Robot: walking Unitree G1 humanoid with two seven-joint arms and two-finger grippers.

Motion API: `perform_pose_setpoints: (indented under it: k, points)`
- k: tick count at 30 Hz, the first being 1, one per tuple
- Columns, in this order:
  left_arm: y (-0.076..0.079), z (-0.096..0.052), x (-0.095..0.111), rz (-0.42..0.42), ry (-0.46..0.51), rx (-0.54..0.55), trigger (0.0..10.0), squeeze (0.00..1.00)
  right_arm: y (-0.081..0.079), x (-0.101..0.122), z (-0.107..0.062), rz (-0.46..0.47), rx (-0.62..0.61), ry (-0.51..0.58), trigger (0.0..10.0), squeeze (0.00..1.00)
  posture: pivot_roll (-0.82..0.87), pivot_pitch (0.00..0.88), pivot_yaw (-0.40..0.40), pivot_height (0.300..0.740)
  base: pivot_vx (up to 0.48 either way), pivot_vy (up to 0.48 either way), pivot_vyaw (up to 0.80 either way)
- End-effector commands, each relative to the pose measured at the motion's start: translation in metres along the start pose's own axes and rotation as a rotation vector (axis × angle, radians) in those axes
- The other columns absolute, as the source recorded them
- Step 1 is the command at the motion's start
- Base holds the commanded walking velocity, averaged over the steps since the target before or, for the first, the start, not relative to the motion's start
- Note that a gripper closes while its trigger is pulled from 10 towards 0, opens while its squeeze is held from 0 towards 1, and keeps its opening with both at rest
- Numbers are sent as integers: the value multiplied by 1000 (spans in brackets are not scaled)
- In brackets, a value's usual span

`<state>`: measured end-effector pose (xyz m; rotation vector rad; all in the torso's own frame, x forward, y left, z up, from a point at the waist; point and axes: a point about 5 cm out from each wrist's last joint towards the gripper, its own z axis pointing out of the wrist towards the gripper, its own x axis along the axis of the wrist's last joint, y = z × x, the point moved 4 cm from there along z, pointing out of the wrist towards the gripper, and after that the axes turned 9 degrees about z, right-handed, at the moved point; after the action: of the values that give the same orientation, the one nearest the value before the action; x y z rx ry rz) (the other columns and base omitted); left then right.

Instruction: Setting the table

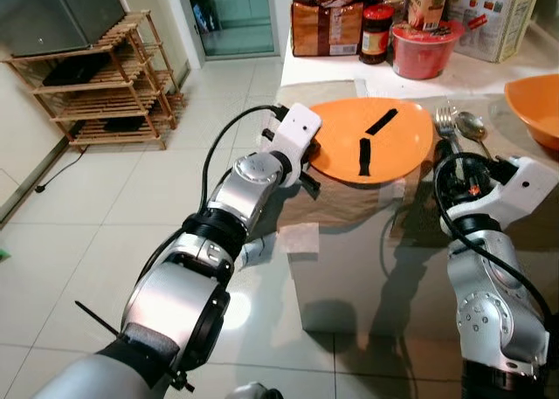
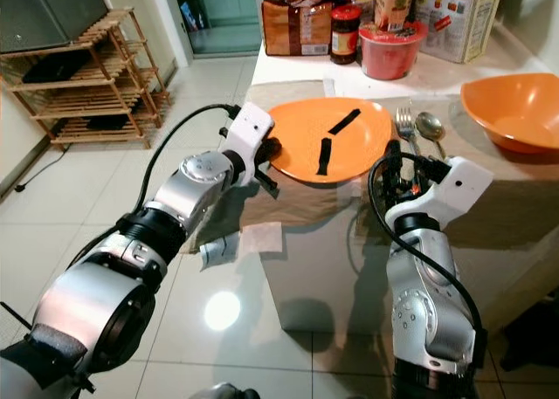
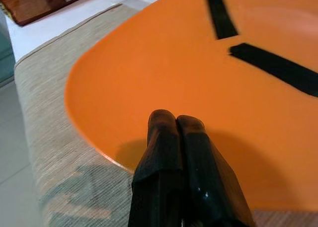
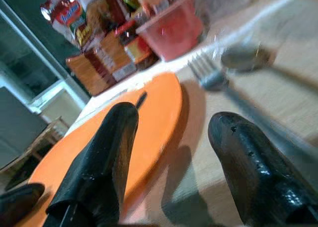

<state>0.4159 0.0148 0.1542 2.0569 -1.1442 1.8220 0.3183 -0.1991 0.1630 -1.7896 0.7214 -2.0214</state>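
Observation:
An orange plate (image 1: 403, 146) with two black strips (image 1: 380, 121) on it lies on the beige cloth (image 1: 349, 205) at the table's near edge. My left gripper (image 3: 171, 121) is shut, its fingers pressed together and lying over the plate's left rim; nothing shows between them. At the plate's right rim my right gripper (image 4: 174, 120) is open, with both fingers over the cloth. A fork (image 1: 445, 120) and a spoon (image 1: 472, 125) lie just beyond it.
An orange bowl (image 1: 537, 106) sits at the far right. Behind the plate stand a red tub (image 1: 424, 50), jars and food packets (image 1: 325, 24). A wooden rack (image 1: 109, 85) stands on the tiled floor to the left. A paper scrap (image 1: 301, 237) lies below the table edge.

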Motion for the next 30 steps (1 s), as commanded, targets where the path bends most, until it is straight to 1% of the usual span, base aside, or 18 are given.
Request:
perform_pose_setpoints:
  k: [1,2,4,5,7,11,14,15,20,21,24,25,26,27,28,29,30]
  points:
    - [7,-3,-21,-8,-65,-39,10000,0,-1,-3,2,33,4,-18,10000,0,-16,0,134,735,0,0,0]
    - [10,-3,-21,-12,-53,-53,10000,0,0,-5,3,44,2,-24,10000,0,-13,0,135,735,0,0,0]
    - [10,-3,-21,-12,-53,-53,10000,0,0,-5,3,44,2,-24,10000,0,-13,0,135,735,0,0,0]
    - [17,-4,-20,-18,-26,-88,10000,0,2,-12,5,61,0,-45,10000,0,-9,0,134,735,0,0,0]
    - [24,-5,-16,-25,8,-118,10000,0,3,-18,6,83,0,-68,10000,0,-6,0,133,735,0,0,0]
    - [28,-7,-8,-26,57,-154,10000,0,8,-27,11,102,-8,-97,10000,0,-2,0,133,735,0,0,0]
    - [29,-7,-6,-29,70,-164,10000,0,8,-29,13,100,-8,-101,10000,0,0,0,133,735,0,0,0]
    - [31,-9,-1,-28,98,-185,10000,0,5,-31,17,91,4,-107,10000,0,3,0,130,735,0,0,0]
    - [32,-12,8,-29,142,-198,10000,0,1,-32,19,85,16,-108,10000,0,6,0,126,735,0,0,0]
    - [32,-13,16,-28,179,-202,10000,0,1,-32,19,82,19,-107,10000,0,7,0,124,735,0,0,0]
    - [31,-15,29,-27,232,-200,10000,0,4,-33,16,73,13,-109,10000,0,6,0,123,735,0,0,0]
    - [30,-15,34,-29,245,-200,10000,0,5,-33,15,73,10,-109,10000,0,5,0,123,735,0,0,0]
    - [30,-15,34,-29,245,-200,10000,0,5,-33,15,73,10,-109,10000,0,5,0,123,735,0,0,0]
    - [28,-16,42,-31,275,-193,10000,0,7,-33,13,63,4,-106,10000,0,3,0,123,735,0,0,0]
    - [28,-16,46,-33,286,-191,10000,0,8,-33,12,57,2,-103,10000,0,1,0,123,735,0,0,0]
    - [26,-17,51,-30,297,-181,10000,0,8,-30,11,33,-2,-88,10000,0,1,0,123,735,0,0,0]
    - [24,-17,54,-27,305,-166,10000,0,7,-27,9,-11,3,-70,10000,0,1,0,122,735,0,0,0]
